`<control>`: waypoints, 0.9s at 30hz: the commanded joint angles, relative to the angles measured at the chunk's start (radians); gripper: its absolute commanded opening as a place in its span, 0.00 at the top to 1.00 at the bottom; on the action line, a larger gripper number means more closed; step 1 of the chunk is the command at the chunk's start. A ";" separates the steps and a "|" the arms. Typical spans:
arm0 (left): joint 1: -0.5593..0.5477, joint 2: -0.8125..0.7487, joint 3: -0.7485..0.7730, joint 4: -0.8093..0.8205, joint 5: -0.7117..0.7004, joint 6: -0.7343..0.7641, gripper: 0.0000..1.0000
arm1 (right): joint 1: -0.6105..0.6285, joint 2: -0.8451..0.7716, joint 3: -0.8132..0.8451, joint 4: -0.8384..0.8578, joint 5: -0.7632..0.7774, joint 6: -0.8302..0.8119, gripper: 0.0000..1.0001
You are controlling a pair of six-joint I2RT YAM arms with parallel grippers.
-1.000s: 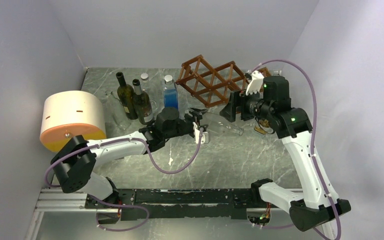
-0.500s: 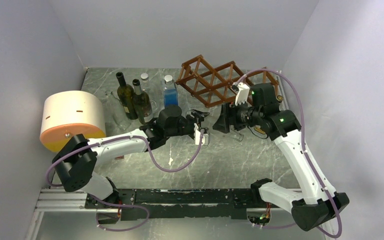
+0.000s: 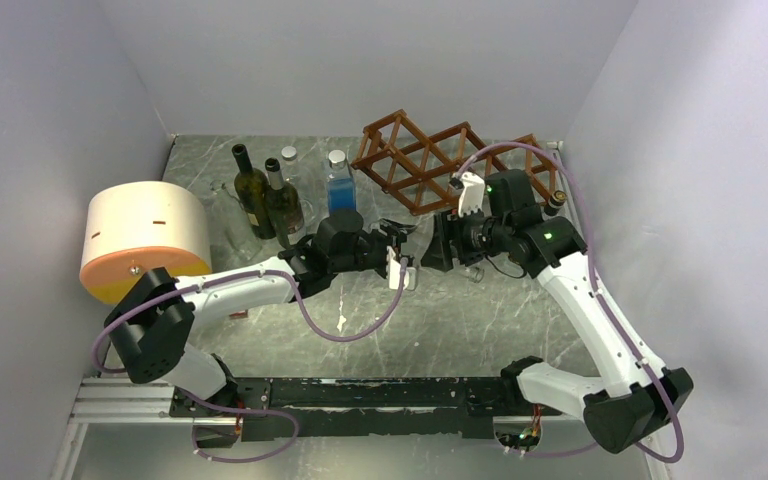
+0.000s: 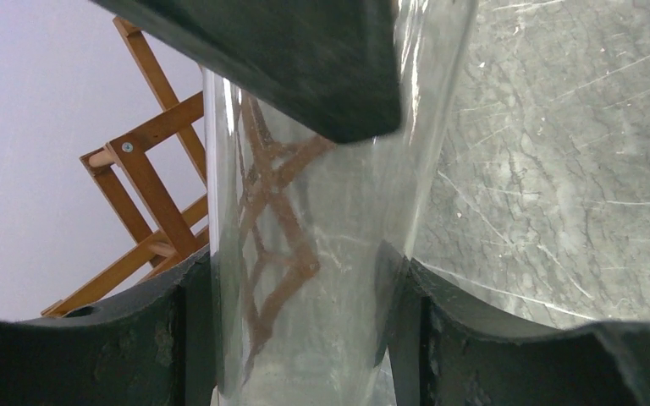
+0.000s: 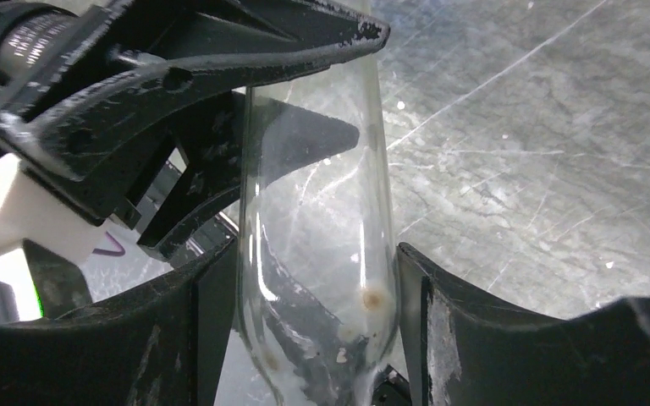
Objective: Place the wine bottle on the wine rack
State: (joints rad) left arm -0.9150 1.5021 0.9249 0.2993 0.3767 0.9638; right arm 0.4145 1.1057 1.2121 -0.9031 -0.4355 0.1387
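Wine bottle: clear glass, between both end effectors.
Left end effector: pinching bottle body.
Right end effector: straddling bottle; squeeze not determinable.
Wine rack: just behind; right arm nearer.

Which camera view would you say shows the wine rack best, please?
Top external: nearly the whole lattice of the wine rack shows there. Left wrist catches only one corner, partly through the clear bottle; right wrist shows none of it.
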 commanded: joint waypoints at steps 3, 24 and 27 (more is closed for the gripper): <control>0.005 -0.007 0.048 0.115 0.004 0.013 0.93 | 0.030 0.024 -0.026 -0.001 -0.002 0.012 0.31; 0.034 -0.142 -0.133 0.360 -0.154 -0.522 0.20 | 0.030 -0.091 0.051 0.135 0.426 0.098 1.00; 0.034 -0.232 -0.182 0.354 -0.287 -0.742 0.20 | 0.030 -0.086 -0.003 0.159 0.419 0.108 1.00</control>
State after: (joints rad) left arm -0.8848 1.3575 0.7898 0.5755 0.2485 0.5190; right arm 0.4461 1.0225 1.2304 -0.8429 -0.0677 0.2214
